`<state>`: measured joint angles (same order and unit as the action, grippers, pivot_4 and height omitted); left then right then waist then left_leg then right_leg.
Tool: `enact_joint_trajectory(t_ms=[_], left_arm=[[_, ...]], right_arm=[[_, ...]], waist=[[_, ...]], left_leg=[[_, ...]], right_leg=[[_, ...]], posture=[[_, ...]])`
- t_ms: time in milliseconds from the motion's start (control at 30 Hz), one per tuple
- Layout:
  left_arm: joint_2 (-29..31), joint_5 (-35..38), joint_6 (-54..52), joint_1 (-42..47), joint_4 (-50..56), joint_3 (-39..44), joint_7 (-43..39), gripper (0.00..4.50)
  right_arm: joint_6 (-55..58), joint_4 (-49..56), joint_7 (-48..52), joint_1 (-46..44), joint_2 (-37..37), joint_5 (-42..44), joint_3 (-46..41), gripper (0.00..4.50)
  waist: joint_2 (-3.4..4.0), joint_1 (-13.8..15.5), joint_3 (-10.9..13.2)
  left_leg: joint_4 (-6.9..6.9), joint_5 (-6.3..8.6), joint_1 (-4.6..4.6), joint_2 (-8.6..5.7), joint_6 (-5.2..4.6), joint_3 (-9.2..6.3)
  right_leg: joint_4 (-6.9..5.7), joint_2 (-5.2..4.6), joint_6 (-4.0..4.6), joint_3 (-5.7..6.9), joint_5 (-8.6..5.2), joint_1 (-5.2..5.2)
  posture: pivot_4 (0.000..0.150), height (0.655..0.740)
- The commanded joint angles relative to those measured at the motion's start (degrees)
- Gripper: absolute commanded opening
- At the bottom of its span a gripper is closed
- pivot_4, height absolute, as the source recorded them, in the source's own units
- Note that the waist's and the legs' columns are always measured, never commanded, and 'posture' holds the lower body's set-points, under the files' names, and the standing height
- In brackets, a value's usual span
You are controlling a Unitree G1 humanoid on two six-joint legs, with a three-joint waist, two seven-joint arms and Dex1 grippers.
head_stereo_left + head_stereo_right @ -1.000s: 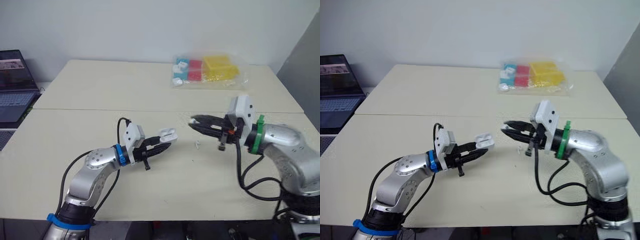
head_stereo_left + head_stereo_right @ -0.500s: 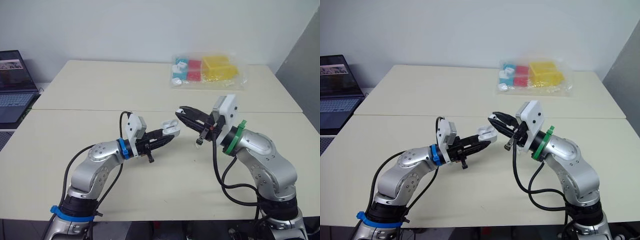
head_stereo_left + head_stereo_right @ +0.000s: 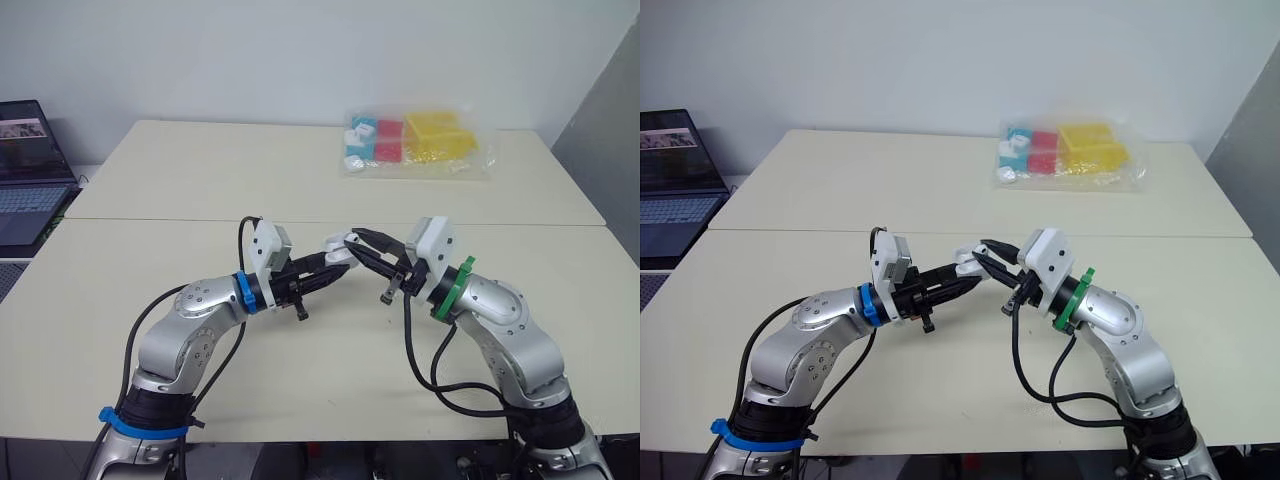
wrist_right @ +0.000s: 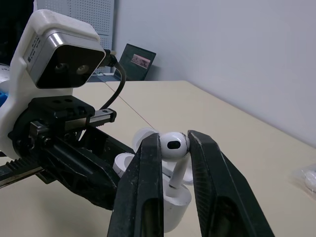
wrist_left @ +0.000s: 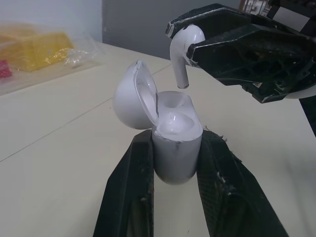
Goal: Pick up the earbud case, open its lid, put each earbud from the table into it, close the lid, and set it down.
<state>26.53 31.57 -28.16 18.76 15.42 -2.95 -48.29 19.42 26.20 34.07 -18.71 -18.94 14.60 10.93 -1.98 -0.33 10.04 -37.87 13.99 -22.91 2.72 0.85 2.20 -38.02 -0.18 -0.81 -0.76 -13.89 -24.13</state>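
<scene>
My left gripper (image 3: 333,266) is shut on the white earbud case (image 5: 176,148), holding it upright above the table (image 3: 200,180) near its middle. The case's lid (image 5: 132,97) stands hinged open. My right gripper (image 4: 173,144) is shut on a white earbud (image 4: 174,146), whose stem points down just above the case's open cavity (image 5: 173,116). In the head views the two grippers meet tip to tip, with the right gripper (image 3: 360,240) slightly above the case (image 3: 338,247).
A clear plastic bag (image 3: 415,140) of coloured blocks lies at the table's far right. A laptop (image 3: 25,170) sits off the table's left edge. A seam (image 3: 150,220) runs across the table behind the arms.
My right gripper has swung left with the earbud until it hovers over the open case. The left gripper has lifted the case slightly and moved it to the right.
</scene>
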Motion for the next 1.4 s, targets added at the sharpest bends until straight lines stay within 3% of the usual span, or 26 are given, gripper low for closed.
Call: enact_joint_trajectory(t_ms=[33, 900, 933, 1100, 1233, 1400], left_arm=[[-0.1, 1.4, 0.5, 1.0, 2.2, 1.0, -0.5, 0.81], [-0.8, 1.2, 0.6, 1.6, 2.4, 0.8, -0.5, 0.81], [-0.7, 1.1, 0.7, 1.6, 2.5, 0.8, -0.6, 0.81], [-0.4, 0.4, 1.4, 1.1, 2.3, 0.5, -1.0, 0.81], [-0.5, 0.0, 1.9, 0.9, 2.0, 0.2, -0.8, 0.81], [-0.7, -3.3, 5.0, 0.2, -1.0, 1.0, 1.3, 0.81]], right_arm=[[-2.7, -0.1, 0.0, 0.4, 0.3, -0.5, -0.2, 0.40], [-1.6, -1.7, 0.1, 2.0, 0.3, 1.3, 0.9, 0.40], [-1.4, -1.5, 0.0, 2.0, 0.2, 1.6, 0.8, 1.11], [0.7, 0.6, -0.1, 1.5, -0.4, 2.7, -0.3, 2.78], [3.9, 3.3, 0.6, 1.2, -2.3, 5.2, -2.1, 2.79], [14.7, 11.5, 5.6, 4.0, -13.5, 17.0, -12.5, 2.79]], waist=[[0.00, 0.0, 0.0], [0.00, 0.0, 0.0], [0.00, 0.0, 0.0], [0.00, 0.0, 0.0], [0.00, 0.0, 0.0], [0.01, 0.3, 0.0]], left_leg=[[0.00, 0.00, 0.00, 0.00, 0.00, 0.01], [0.01, 0.00, -0.01, 0.00, 0.00, 0.01], [0.01, 0.00, -0.01, 0.00, 0.00, 0.02], [0.01, 0.00, 0.00, 0.00, 0.00, 0.01], [0.01, 0.00, -0.02, 0.00, 0.00, 0.02], [0.03, 0.00, -0.04, 0.00, 0.00, -0.01]], right_leg=[[0.00, 0.00, 0.00, -0.01, 0.00, 0.00], [0.02, 0.00, 0.01, -0.01, 0.00, 0.00], [0.02, -0.01, 0.01, -0.02, 0.00, 0.00], [0.01, -0.01, 0.01, -0.01, 0.00, 0.00], [0.02, -0.02, 0.01, -0.02, 0.00, 0.00], [0.08, -0.09, 0.00, 0.01, -0.01, 0.02]], posture=[[0.150, 0.7400], [0.150, 0.7400], [0.150, 0.7400], [0.150, 0.7400], [0.150, 0.7400], [0.150, 0.7400]])
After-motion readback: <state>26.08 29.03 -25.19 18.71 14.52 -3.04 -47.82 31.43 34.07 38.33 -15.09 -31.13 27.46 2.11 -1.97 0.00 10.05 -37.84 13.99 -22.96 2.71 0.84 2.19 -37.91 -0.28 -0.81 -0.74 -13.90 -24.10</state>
